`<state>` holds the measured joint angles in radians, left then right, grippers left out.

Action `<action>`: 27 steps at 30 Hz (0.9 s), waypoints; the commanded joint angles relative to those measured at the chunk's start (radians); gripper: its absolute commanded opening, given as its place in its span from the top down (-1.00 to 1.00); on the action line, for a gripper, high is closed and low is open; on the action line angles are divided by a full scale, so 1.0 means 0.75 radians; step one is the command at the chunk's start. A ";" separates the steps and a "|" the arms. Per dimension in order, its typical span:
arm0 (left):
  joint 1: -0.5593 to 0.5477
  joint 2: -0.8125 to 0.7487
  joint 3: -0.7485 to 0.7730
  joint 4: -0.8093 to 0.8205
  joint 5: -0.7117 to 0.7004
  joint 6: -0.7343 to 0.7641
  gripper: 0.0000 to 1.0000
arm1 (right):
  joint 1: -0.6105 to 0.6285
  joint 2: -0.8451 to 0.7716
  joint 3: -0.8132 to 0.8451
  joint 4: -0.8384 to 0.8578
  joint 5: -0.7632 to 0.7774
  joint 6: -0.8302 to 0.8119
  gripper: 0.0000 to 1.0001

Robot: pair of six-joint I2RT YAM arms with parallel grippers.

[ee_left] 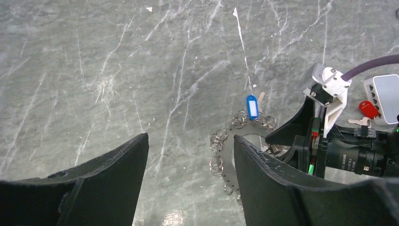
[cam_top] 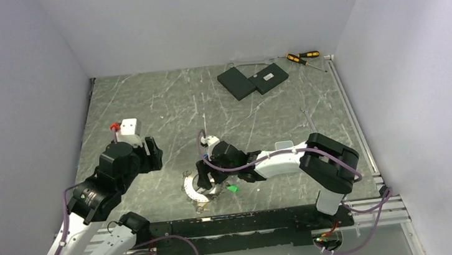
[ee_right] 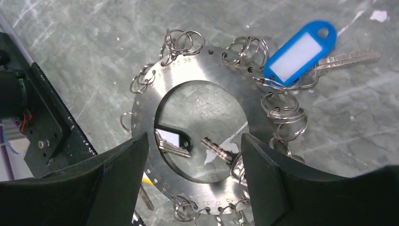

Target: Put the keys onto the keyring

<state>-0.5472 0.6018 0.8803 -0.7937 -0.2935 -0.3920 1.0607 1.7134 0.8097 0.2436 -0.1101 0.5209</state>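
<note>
Black fingers (ee_right: 117,183) of the right hand (ee_right: 194,143) fill the bottom of its wrist view. They are spread wide, grip nothing, and are poised over the keyring (ee_right: 226,70), which lies flat on the counter (ee_right: 70,33). Two keys (ee_right: 171,141), seemingly loose, show inside its central hole. A blue-tagged key (ee_right: 299,52) sits on a small split ring (ee_right: 277,106) at the rim. The step probably calls for pinching one loose key by its head, clear of the plate. Off to the side, the left hand (ee_left: 190,150) hovers open and empty, well away from the ring.
</note>
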 commanded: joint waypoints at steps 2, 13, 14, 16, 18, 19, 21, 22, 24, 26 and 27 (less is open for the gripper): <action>0.000 -0.018 -0.014 0.023 0.005 0.125 -0.43 | -0.054 -0.009 -0.018 -0.147 0.122 -0.005 -0.54; 0.000 -0.002 -0.033 0.055 0.041 0.175 -0.46 | -0.366 -0.003 0.208 -0.444 0.124 -0.384 -0.59; -0.001 0.000 -0.039 0.066 0.053 0.189 -0.47 | -0.365 0.001 0.248 -0.469 0.097 -0.421 -0.58; 0.001 0.007 -0.049 0.095 0.076 0.213 -0.49 | -0.365 0.002 0.329 -0.519 0.050 -0.458 -0.57; 0.001 0.021 -0.060 0.122 0.089 0.224 -0.49 | -0.365 0.001 0.392 -0.540 0.025 -0.459 -0.56; 0.003 0.033 -0.069 0.139 0.098 0.230 -0.50 | -0.365 0.003 0.420 -0.547 0.028 -0.452 -0.54; 0.003 0.061 -0.079 0.172 0.113 0.239 -0.50 | -0.371 0.021 0.485 -0.565 0.053 -0.431 -0.50; 0.007 0.082 -0.079 0.180 0.118 0.237 -0.49 | -0.376 0.046 0.519 -0.579 0.089 -0.392 -0.43; 0.016 0.129 -0.076 0.181 0.116 0.232 -0.49 | -0.407 0.115 0.603 -0.630 0.143 -0.309 -0.33; 0.026 0.175 -0.069 0.174 0.114 0.225 -0.49 | -0.436 0.197 0.699 -0.676 0.143 -0.213 -0.25; 0.031 0.196 -0.065 0.172 0.112 0.221 -0.48 | -0.444 0.238 0.735 -0.692 0.143 -0.185 -0.17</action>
<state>-0.5396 0.6987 0.8246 -0.7090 -0.2249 -0.2485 0.7677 1.7908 1.2552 -0.1993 -0.0467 0.2707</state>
